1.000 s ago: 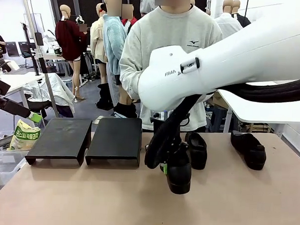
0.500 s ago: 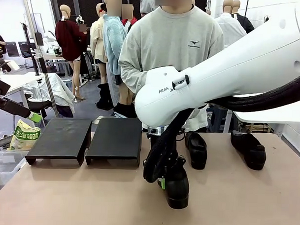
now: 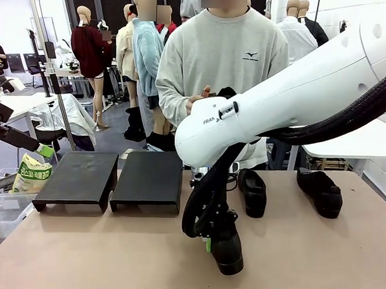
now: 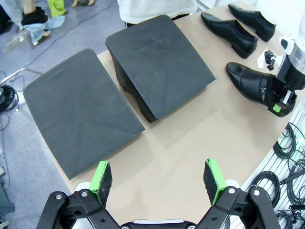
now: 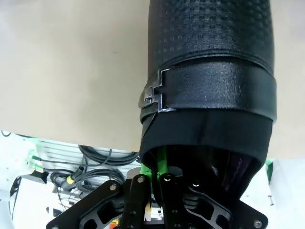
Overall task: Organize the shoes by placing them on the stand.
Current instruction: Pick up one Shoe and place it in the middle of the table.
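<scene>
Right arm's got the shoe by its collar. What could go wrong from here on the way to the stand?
1. The right gripper pinches only one side of the shoe at its opening, so the toe may swing or slip out in transit.
2. The stand has a sloped top, so a shoe released carelessly could slide off.
3. The left gripper hangs open to the left of the stands, and the arms might collide there.

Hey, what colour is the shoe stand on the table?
Matte black, on both sloped panels of the stand. The left wrist view shows it best.
</scene>
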Motion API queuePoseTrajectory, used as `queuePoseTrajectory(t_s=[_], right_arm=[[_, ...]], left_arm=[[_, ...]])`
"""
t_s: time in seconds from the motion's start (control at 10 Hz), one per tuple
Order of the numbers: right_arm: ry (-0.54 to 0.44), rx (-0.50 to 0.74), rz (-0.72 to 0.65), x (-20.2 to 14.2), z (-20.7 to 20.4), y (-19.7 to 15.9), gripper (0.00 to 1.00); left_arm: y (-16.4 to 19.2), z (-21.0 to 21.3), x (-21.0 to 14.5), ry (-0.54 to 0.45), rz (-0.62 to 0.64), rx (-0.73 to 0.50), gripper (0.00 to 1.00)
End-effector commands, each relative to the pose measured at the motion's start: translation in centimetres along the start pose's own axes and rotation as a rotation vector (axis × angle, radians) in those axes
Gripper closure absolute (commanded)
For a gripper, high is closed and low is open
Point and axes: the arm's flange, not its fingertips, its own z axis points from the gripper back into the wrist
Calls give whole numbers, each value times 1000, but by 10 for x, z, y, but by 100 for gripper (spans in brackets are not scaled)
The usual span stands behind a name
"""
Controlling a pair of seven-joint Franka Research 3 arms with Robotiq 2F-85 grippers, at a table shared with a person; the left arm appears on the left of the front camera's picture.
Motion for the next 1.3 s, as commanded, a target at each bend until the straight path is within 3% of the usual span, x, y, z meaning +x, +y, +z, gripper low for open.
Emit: queuePoseTrajectory(t_s=[0.0,0.4,1.2], right_arm=[[29,54,19,4,-4,2,77],[45,81,6,4,-7,1,0],[-49,55,1,-10,17,-5,0]], left_arm=[[2,0,-1,-4,-4,-9,0],[2,0,-1,-4,-4,-9,0],[2,0,-1,-4,-4,-9,0]])
